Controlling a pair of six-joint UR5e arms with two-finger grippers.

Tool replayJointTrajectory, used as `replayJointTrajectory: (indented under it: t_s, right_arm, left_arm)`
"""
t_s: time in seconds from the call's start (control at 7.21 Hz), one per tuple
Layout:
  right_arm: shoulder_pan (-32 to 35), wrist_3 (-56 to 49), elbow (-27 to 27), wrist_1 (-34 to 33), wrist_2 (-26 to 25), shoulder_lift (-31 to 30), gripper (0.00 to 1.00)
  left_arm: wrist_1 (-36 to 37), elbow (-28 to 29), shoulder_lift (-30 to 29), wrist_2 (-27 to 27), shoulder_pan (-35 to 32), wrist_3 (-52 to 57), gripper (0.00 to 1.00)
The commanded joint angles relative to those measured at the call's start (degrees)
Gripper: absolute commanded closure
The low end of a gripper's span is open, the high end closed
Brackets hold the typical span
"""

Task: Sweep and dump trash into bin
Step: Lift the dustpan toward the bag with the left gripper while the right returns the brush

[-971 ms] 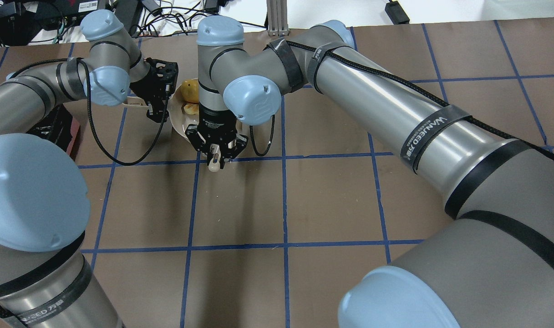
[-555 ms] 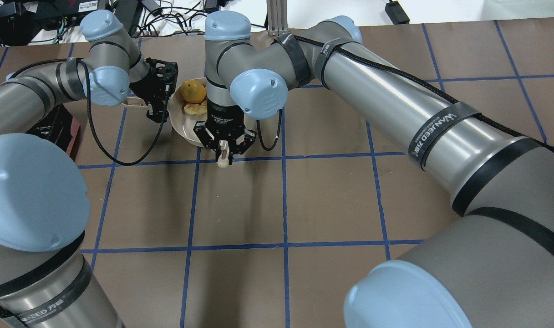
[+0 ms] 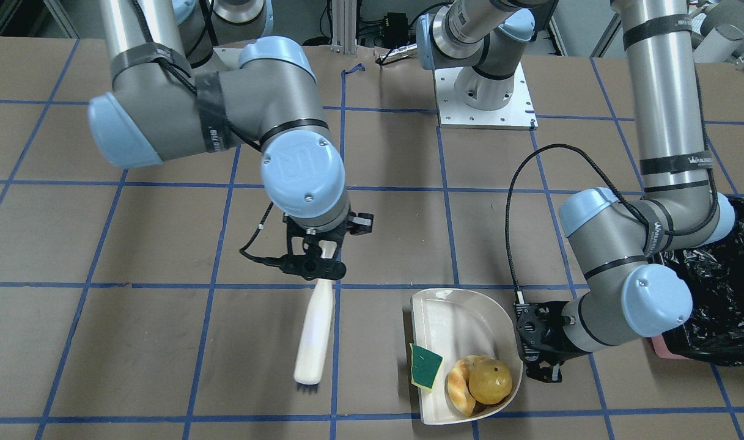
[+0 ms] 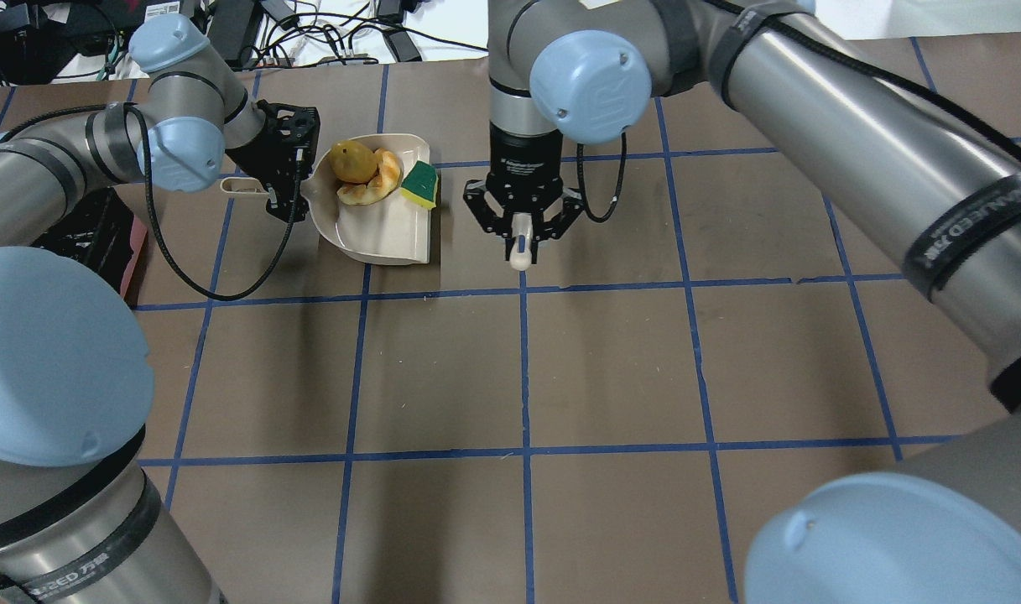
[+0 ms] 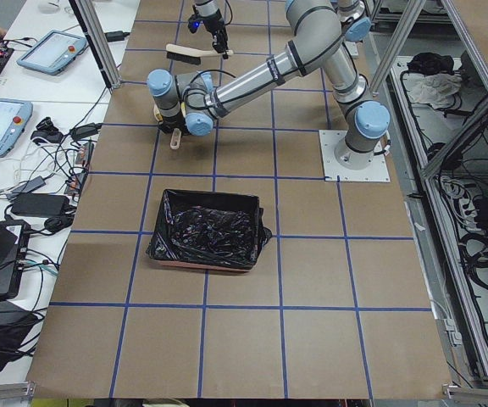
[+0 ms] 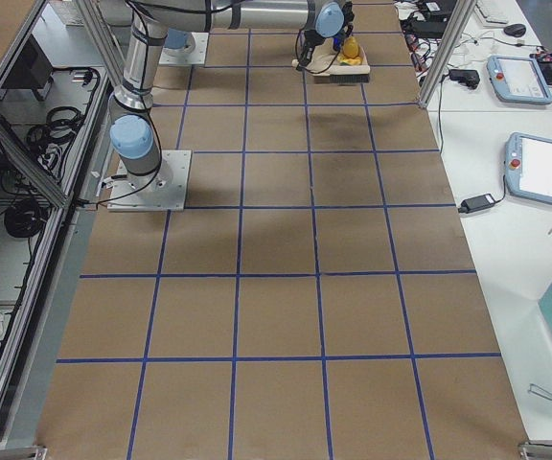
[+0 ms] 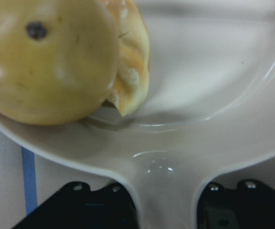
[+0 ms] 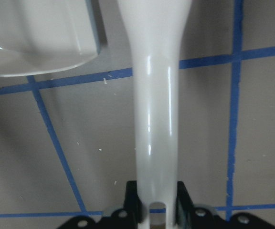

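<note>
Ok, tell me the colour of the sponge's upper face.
Green on the sponge; clearest in the front-facing view.

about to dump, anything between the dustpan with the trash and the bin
Nothing visible but the left gripper and arm does. The dustpan with the trash sits near the bin; only the left gripper and left arm holding it lie between. The brush is on the far side.

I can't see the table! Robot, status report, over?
Left gripper shut on dustpan, right gripper shut on brush. Potato lump, croissant in dustpan, sponge at its lip. Bin apart, nothing seen blocking.
</note>
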Motion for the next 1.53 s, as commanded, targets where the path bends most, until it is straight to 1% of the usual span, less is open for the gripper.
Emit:
replayJointTrajectory:
  t_s: [0.0,0.14,0.28,0.56,0.69,0.83,0.97,1.11,1.25,1.39]
  right_arm:
    - [-7.8,-9.0,5.2,0.9,-3.9,-4.7,0.87]
    - [-11.9,-12.1,7.0,1.0,-4.5,-5.9,0.87]
    - [-15.4,-17.8,8.3,1.0,-7.4,-6.5,0.87]
    - [-22.8,-23.8,9.1,1.7,-8.2,-5.8,0.86]
    - [-26.4,-29.6,9.1,3.2,-8.5,-5.3,0.87]
    - [-29.5,-35.5,9.3,2.7,-12.3,-3.9,0.87]
    - [-31.2,-38.1,9.2,0.9,-14.1,-1.6,0.87]
    - [-32.2,-39.6,9.2,-1.8,-16.4,-0.8,0.87]
    - [-33.4,-39.6,9.3,-2.0,-17.5,-0.2,0.87]
    - [-36.0,-39.9,9.3,-1.9,-17.6,0.6,0.88]
  left_arm:
    - [-1.2,0.1,0.8,-2.1,3.7,0.7,0.95]
    - [-2.3,0.1,1.5,-2.7,5.3,0.9,0.96]
    - [-2.9,0.1,2.3,-4.9,6.5,1.0,0.96]
    - [-5.3,0.3,5.0,-5.0,8.6,1.0,0.96]
    - [-8.8,1.9,6.5,-5.0,10.4,1.5,0.96]
    - [-13.3,4.5,7.6,-4.7,13.2,3.6,0.96]
    - [-16.8,6.4,8.5,-4.1,15.2,4.5,0.96]
    - [-17.2,7.0,9.3,-3.2,17.6,5.4,0.96]
    - [-17.2,7.0,9.7,-3.2,20.2,8.1,0.96]
    - [-17.2,7.0,10.0,-3.0,23.3,10.0,0.96]
